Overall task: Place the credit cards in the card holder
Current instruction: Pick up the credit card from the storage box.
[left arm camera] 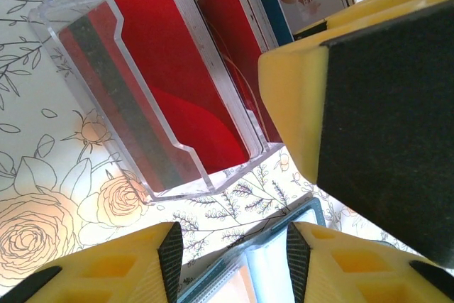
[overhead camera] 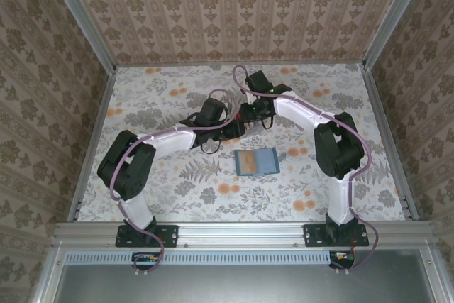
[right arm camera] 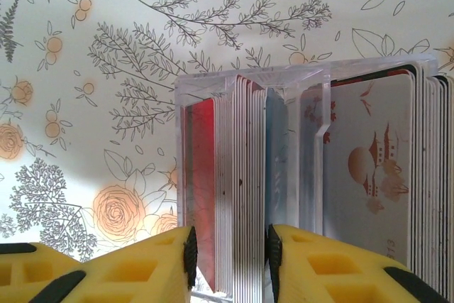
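The credit cards (right arm camera: 241, 175) stand on edge as a thick stack inside a clear plastic box (right arm camera: 305, 79). My right gripper (right arm camera: 228, 253) is closing on that stack, a pad on each side, and the stack is still in the box. From the left wrist the same box (left arm camera: 85, 54) shows red cards (left arm camera: 177, 69), with one of the right gripper's yellow fingers (left arm camera: 369, 104) above it. My left gripper (left arm camera: 234, 253) hangs open next to the box, over an edge of the card holder (left arm camera: 262, 267). The teal card holder (overhead camera: 257, 162) lies open and flat on the table, just in front of both grippers (overhead camera: 245, 120).
More cards, one white with a red printed picture (right arm camera: 372, 175), fill the box's other compartment. Both arms meet over the table's centre. The flowered table (overhead camera: 177, 196) is bounded by patterned walls and a metal rail along the near edge.
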You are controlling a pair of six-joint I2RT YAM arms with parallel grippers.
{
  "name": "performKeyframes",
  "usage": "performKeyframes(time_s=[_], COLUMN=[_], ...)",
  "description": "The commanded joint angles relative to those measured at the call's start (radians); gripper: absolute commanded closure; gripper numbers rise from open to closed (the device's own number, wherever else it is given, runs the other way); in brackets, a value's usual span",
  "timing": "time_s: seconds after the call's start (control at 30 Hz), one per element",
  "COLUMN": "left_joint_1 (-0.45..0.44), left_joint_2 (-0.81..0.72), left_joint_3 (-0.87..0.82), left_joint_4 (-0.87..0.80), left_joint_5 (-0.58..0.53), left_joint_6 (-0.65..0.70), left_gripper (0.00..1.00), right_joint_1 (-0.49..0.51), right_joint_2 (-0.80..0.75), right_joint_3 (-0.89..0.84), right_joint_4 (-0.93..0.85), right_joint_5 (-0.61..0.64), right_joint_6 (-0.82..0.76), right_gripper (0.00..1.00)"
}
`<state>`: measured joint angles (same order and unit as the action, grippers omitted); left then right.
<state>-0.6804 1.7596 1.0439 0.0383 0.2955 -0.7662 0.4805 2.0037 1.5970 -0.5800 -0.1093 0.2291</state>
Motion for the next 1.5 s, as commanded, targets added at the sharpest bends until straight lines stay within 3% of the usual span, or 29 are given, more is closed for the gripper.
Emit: performKeyframes(time_s=[0.0,0.27,0.6,1.23,1.33,1.47], left_joint_1=[-0.001,0.001,0.0,0.009,0.006,-0.01], left_joint_2=[0.019,0.017,0.021,-0.064,-0.082,-0.115], left_joint_3=[0.0,-0.006,-0.004,-0.123,-0.168,-0.238], left_joint_4=[0.011,0.016,0.017,0.083,0.099,0.145], left_joint_5=[0.005,0.004,0.005,-0.051,-0.046,-0.047], left_joint_6=[0.002,0.004,0.002,0.034,0.034,0.038], left_gripper=[0.55,0.55,0.55,0.55,0.55,0.55], right_joint_1=[-0.003,-0.011,-0.013,-0.02,-0.031,-0.061], right_joint_2=[-0.025,-0.017,-0.048,-0.262,-0.313,-0.414], right_joint_3=[-0.004,-0.002,-0.009,-0.106,-0.151,-0.291], right_joint_4=[-0.01,-0.011,-0.014,0.037,0.076,0.162], right_joint_5=[-0.048,-0.043,-0.039,-0.04,-0.085,-0.24], right_joint_6=[0.015,0.019,0.019,0.027,0.044,0.109], right_gripper=[0.68,0.84,0.94,0.96,0.96,0.96])
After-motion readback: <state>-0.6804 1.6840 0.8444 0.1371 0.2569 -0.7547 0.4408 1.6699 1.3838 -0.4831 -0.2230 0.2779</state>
